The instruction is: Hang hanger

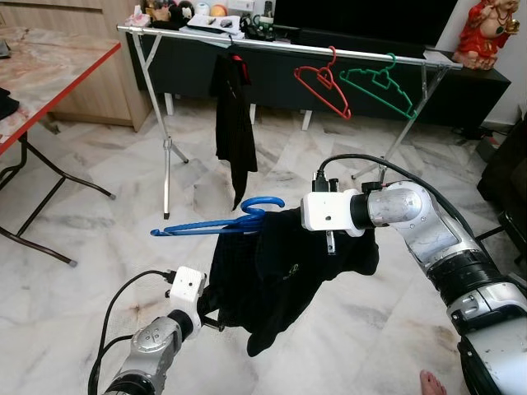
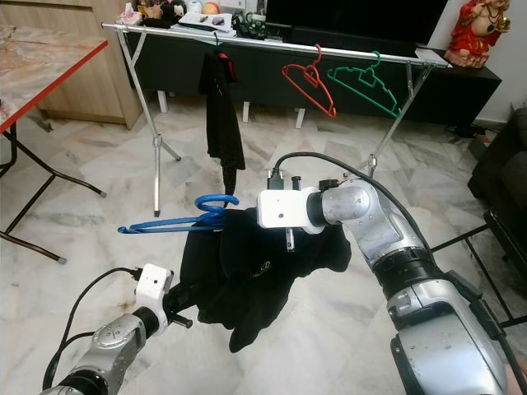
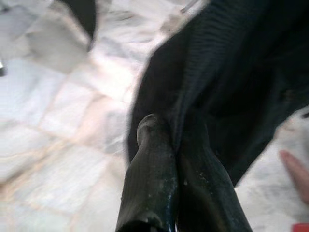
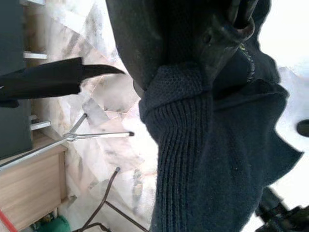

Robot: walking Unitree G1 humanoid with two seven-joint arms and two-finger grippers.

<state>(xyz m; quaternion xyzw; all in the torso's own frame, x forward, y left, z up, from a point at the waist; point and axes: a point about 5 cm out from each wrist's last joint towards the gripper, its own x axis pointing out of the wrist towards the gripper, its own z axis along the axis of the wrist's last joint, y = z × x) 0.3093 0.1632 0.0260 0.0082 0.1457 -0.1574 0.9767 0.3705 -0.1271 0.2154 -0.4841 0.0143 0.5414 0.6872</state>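
Ribbed black knit garment drapes thin blue plastic hanger

Black garment hides most of blue hanger — both grippers grip the cloth

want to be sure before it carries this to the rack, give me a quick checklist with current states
1. Left gripper shut on the black garment: ok; the left wrist view shows its fingers pinching a fold of cloth.
2. Right gripper holding the garment near the blue hanger: ok; the right wrist view shows the cloth held against its fingers.
3. Garment seated on the blue hanger: cannot tell; the cloth is bunched and one hanger arm pokes out bare.
4. Free span on the rack rail: ok; there is bare rail between the hung black garment and the red hanger.
5. Hanger hook free to catch the rail: ok; the hook curls clear above the cloth.
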